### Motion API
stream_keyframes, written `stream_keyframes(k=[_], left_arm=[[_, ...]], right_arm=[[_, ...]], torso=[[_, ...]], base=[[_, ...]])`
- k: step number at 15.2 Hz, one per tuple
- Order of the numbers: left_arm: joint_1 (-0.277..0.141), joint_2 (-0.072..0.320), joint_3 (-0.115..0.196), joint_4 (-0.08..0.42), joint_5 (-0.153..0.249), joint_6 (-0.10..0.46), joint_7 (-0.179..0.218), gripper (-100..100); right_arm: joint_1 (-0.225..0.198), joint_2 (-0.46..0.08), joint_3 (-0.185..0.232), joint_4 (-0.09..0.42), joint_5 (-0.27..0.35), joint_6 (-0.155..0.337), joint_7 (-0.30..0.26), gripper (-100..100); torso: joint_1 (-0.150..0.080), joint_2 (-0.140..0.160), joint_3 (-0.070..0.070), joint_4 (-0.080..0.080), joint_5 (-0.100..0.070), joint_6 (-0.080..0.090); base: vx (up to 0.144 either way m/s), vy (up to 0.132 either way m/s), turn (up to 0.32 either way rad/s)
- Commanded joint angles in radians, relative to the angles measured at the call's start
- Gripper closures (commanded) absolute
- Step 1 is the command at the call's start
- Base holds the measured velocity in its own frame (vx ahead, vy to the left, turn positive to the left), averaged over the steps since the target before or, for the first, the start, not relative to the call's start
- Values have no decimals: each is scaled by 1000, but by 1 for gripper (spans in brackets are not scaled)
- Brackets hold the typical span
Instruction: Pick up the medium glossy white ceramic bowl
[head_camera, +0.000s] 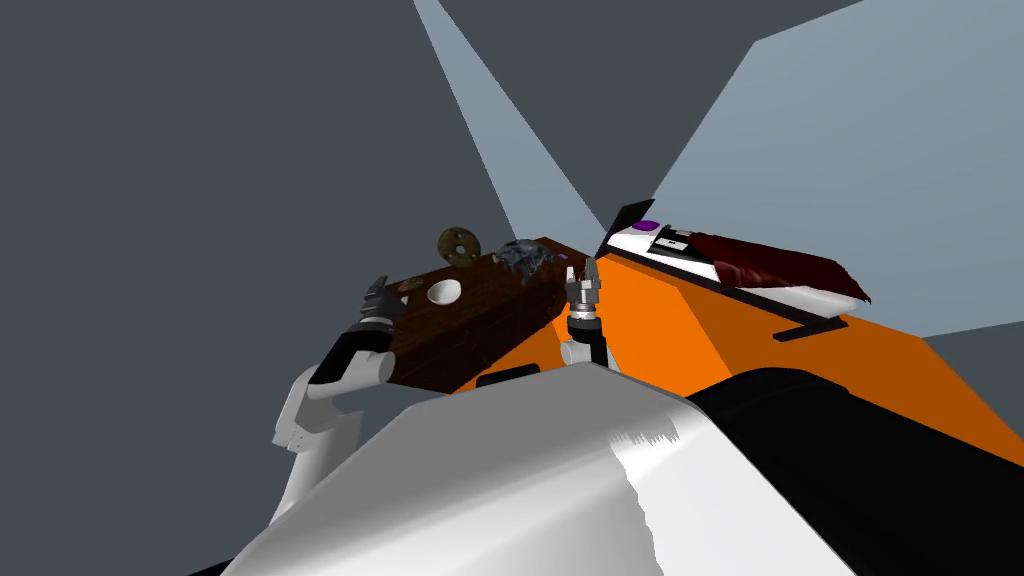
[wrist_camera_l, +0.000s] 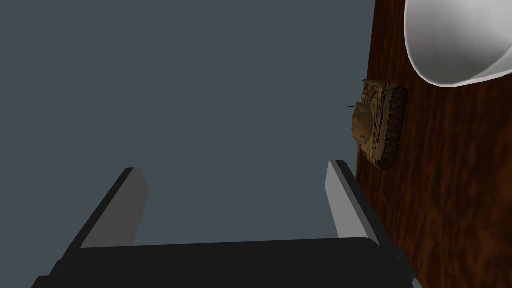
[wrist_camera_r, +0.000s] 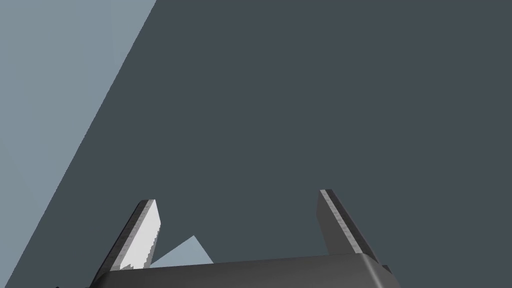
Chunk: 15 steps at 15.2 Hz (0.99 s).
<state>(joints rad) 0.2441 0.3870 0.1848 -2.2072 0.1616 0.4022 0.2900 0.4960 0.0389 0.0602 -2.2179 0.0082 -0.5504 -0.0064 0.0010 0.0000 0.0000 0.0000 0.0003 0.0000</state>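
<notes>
The white bowl (head_camera: 444, 292) sits upright on the dark wooden bench (head_camera: 480, 330), near the edge on the robot's left. The left end effector (wrist_camera_l: 237, 167) hovers just off that edge with its fingers apart and nothing between them. The bowl lies ahead of it and off to the bench side, beyond a small toy tank (wrist_camera_l: 377, 125). The right end effector (head_camera: 580, 267), also spread and empty, stands at the bench's far edge. The left arm looks nearer.

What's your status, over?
Open: left pincer, right pincer. Ungripped: white bowl on wooden table. In way: toy tank, between left pincer and bowl.
</notes>
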Motion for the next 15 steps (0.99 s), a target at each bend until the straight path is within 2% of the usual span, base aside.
stream_keyframes(k=[1, 2, 3, 6, 7, 10, 11, 14, 15], left_arm=[[-4, 2, 2, 2, 1, 48, 2, -100], [-4, 2, 2, 2, 1, 48, 2, -100], [-24, 17, 17, 15, 15, 83, 18, -100], [-24, 17, 17, 15, 15, 129, 18, -100], [-44, 31, 33, 29, 28, 165, 34, -100], [-44, 31, 33, 29, 28, 211, 34, -100], [-65, 45, 49, 45, 41, 243, 49, -100], [-65, 45, 49, 45, 41, 292, 49, -100], [-85, 58, 65, 63, 54, 322, 64, -100]], right_arm=[[0, 0, 0, 0, 0, 0, 0, 0], [0, 0, 0, 0, 0, 0, 0, 0], [0, 0, 0, 0, 0, 0, 0, 0], [0, 0, 0, 0, 0, 0, 0, 0], [0, 0, 0, 0, 0, 0, 0, 0], [0, 0, 0, 0, 0, 0, 0, 0], [0, 0, 0, 0, 0, 0, 0, 0], [0, 0, 0, 0, 0, 0, 0, 0], [0, 0, 0, 0, 0, 0, 0, 0]], torso=[[0, 0, 0, 0, 0, 0], [0, 0, 0, 0, 0, 0], [0, 0, 0, 0, 0, 0], [0, 0, 0, 0, 0, 0], [0, 0, 0, 0, 0, 0], [0, -1, 0, 0, 0, 0], [0, -1, 0, 0, 0, 0], [-1, -1, 0, 0, 0, 0], [-1, -1, 0, 0, 0, 0]], base=[[-6, 7, 4], [-2, 2, 19], [-6, -2, -126], [-6, 2, -71], [-6, -1, -106], [-5, 1, -79], [-3, -5, -116], [-2, -2, -68], [-1, -9, -132]])
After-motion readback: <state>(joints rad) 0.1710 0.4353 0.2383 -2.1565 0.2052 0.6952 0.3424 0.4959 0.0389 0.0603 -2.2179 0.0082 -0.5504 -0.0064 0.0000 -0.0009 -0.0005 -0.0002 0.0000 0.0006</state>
